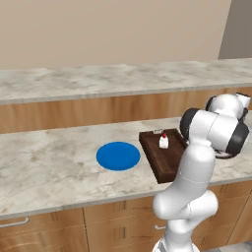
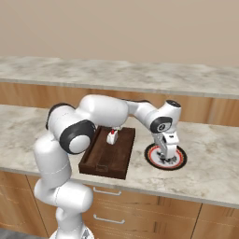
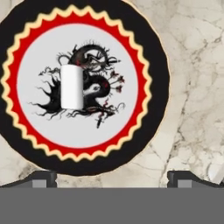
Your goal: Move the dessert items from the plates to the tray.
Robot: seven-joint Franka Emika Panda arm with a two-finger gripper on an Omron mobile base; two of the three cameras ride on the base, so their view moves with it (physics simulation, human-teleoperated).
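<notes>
The white plate (image 3: 153,65) with a black and red ringed rim and a dark dragon picture lies right under my gripper (image 3: 113,178), which is open with nothing between its fingers. A plain pale dessert lump (image 3: 71,86) rests on that plate, left of centre and ahead of the fingertips. In the right base view my gripper (image 2: 169,159) points down over the ringed plate (image 2: 149,158). The dark wooden tray (image 2: 100,163) lies to its left with the red-topped white cake block (image 2: 112,137) on it. The blue plate (image 1: 118,156) lies bare, left of the tray (image 1: 167,165) and the cake block (image 1: 163,141).
Everything stands on a marble counter (image 1: 49,162) above wooden drawers. A second, higher marble counter (image 1: 98,81) runs behind it along the beige wall. My own arm reaches over the tray's far end in the right base view.
</notes>
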